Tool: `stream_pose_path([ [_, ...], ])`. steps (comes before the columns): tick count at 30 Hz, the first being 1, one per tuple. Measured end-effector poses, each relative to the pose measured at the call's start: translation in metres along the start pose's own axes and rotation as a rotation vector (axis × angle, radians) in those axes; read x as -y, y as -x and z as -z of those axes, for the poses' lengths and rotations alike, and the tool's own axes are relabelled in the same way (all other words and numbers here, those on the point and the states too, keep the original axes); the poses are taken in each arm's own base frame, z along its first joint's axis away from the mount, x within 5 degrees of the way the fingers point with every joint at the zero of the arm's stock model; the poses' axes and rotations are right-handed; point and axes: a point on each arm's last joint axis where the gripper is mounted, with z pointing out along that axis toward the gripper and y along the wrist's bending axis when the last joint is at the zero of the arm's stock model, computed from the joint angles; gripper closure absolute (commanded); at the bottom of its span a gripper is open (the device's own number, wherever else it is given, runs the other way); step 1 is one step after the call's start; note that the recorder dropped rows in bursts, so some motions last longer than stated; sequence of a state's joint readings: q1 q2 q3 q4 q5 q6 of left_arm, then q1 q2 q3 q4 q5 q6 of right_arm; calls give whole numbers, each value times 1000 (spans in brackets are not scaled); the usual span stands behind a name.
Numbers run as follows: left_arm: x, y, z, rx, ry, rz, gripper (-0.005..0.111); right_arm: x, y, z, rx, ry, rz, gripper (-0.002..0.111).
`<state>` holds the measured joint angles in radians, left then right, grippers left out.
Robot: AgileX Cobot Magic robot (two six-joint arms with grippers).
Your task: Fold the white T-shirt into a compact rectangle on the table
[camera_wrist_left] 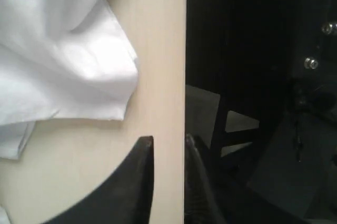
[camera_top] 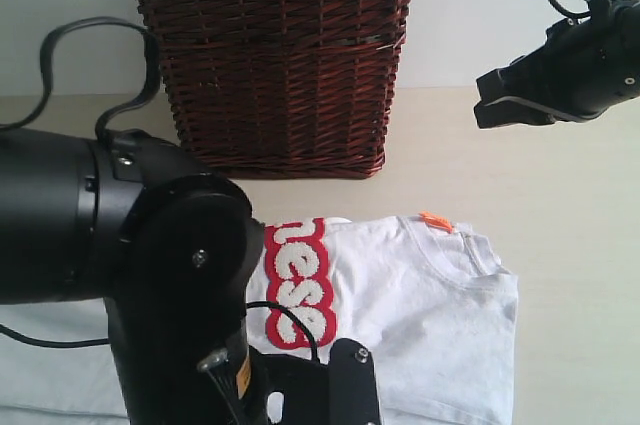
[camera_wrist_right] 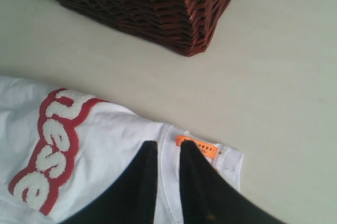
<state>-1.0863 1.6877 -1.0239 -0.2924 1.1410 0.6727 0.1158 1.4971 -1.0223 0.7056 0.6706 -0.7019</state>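
Note:
The white T-shirt (camera_top: 430,285) lies partly folded on the table (camera_top: 560,245), its red-outlined lettering (camera_top: 300,285) facing up and an orange tag (camera_top: 435,221) at the collar. My right gripper (camera_top: 485,105) hangs high above the table at the right. Its fingers stand a little apart with nothing between them, over the collar and tag (camera_wrist_right: 197,147) in the right wrist view (camera_wrist_right: 168,147). My left gripper (camera_wrist_left: 168,142) sits at the table's near edge, slightly open and empty, a short way from a loose fold of the shirt (camera_wrist_left: 68,71). The left arm (camera_top: 150,275) hides the shirt's left part.
A dark brown wicker basket (camera_top: 280,55) with a lace-trimmed liner stands at the back of the table, behind the shirt. The table edge (camera_wrist_left: 184,76) runs right beside the left gripper, with a dark frame and floor beyond. Bare tabletop lies to the right of the shirt.

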Motion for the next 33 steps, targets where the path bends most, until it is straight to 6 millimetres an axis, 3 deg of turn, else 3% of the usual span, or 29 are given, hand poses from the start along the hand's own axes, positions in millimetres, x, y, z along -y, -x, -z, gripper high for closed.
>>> stream_pose_path([
  [6, -14, -2, 28, 205, 156, 114, 77, 0, 0, 0, 0, 0, 0, 91],
  [9, -45, -15, 45, 325, 287, 304, 81, 0, -1, -1, -8, 4, -3, 95],
  [12, -82, -39, 55, 403, 360, 522, 101, 2, -3, -8, -40, 17, -24, 106],
  [13, -94, -50, 55, 413, 368, 595, 106, 3, -5, -11, -52, 19, -32, 108],
  [18, -142, -105, 34, 383, 352, 906, 107, 14, -17, -41, -154, 38, -73, 108],
  [23, -162, -153, 16, 376, 285, 1136, 107, 23, -23, -64, -233, 61, -97, 108],
  [27, -170, -160, 4, 409, 235, 1159, 107, 25, -18, -73, -272, 97, -99, 108],
  [33, -201, -163, -23, 467, 341, 1193, 107, 24, -16, -74, -280, 109, -95, 108],
])
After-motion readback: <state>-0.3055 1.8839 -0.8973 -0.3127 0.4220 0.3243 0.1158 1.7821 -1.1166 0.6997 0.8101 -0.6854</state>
